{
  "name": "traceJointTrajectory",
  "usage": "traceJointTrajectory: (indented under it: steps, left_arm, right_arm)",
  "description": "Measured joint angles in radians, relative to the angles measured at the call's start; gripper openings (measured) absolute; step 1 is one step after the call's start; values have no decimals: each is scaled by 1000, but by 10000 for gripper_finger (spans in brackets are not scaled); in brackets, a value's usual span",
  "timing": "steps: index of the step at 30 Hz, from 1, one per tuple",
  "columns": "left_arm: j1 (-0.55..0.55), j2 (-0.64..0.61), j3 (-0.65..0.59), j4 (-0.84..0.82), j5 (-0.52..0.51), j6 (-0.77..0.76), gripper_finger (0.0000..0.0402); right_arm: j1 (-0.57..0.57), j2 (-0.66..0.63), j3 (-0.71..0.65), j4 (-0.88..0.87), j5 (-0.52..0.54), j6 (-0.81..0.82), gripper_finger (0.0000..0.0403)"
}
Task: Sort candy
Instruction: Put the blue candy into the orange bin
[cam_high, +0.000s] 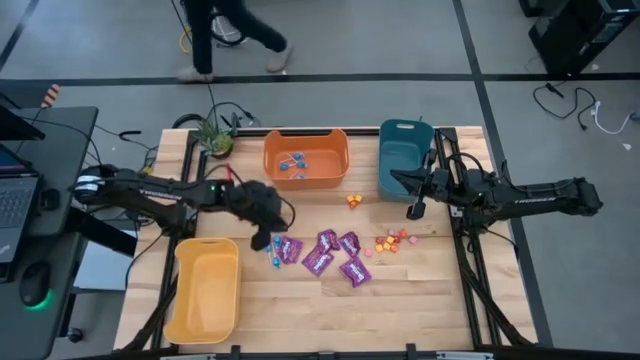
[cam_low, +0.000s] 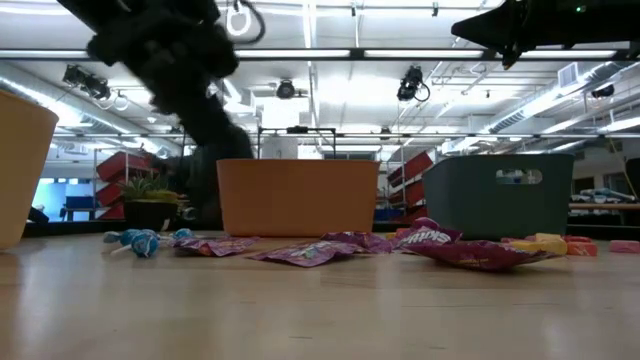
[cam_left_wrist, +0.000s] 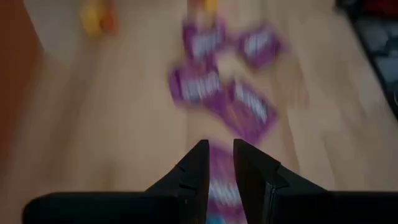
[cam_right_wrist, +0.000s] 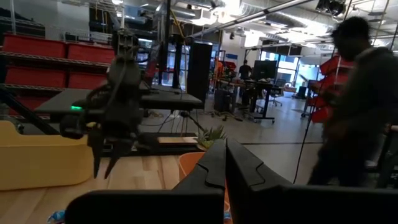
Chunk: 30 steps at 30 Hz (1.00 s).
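Wood table (cam_high: 420, 290): bring your part-open, empty left claw (cam_high: 262, 241) straight down over one blue lollipop (cam_high: 275, 254); right claw (cam_high: 414, 210) waits shut.

left arm reaches in from the left edge, elbow bent, wrist angled down, left gripper (cam_high: 262, 241) low over the table near its middle-left, fingers (cam_left_wrist: 194, 171) parted by a narrow gap, nothing visibly held. right arm stretches in level from the right edge, raised above the table, right gripper (cam_high: 413, 210) pointing level across the table, fingers (cam_right_wrist: 211, 163) pressed together, empty
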<state>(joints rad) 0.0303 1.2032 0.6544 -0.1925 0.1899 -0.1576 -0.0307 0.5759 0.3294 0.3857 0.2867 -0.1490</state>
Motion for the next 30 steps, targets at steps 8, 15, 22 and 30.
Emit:
traceJointTrajectory:
  steps: [8, 15, 22, 30]
  left_arm:
    - [-40, 1, 0, -283, -127, -351, 76]
    - [-40, 1, -4, -308, -212, -497, 76]
    - [-40, 1, -4, -234, -340, -594, 76]
    - [-40, 72, -4, -195, -347, -614, 76]
  right_arm:
    - [0, 0, 0, 0, 0, 0, 0]
    - [0, 0, 0, 0, 0, 0, 0]
    - [0, 0, 0, 0, 0, 0, 0]
    - [0, 0, 0, -1, 0, 0, 0]
